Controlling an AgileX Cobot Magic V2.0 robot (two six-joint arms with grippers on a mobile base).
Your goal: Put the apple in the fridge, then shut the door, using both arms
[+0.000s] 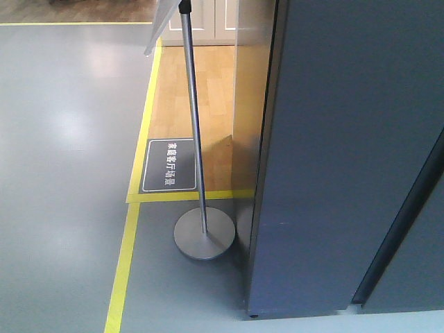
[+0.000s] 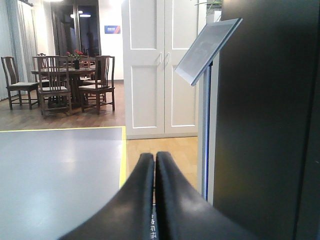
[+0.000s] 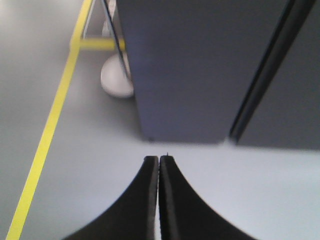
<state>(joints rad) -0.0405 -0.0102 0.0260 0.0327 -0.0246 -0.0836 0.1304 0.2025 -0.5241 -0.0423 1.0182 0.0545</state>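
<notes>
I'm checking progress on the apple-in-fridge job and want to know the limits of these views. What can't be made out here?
- Apple: in no view, so its whereabouts cannot be told.
- Fridge interior: hidden behind its dark grey outer panels in all three views.
- Door: its top is cut off by the front view's upper edge.
- Sign on the stand: seen at a slant from the left wrist, unreadable.
- Left gripper and right gripper: shut, empty; arms out of frame.

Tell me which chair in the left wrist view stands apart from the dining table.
The chair at far left, by the curtain. The other chairs crowd around the table with the red flowers.
</notes>
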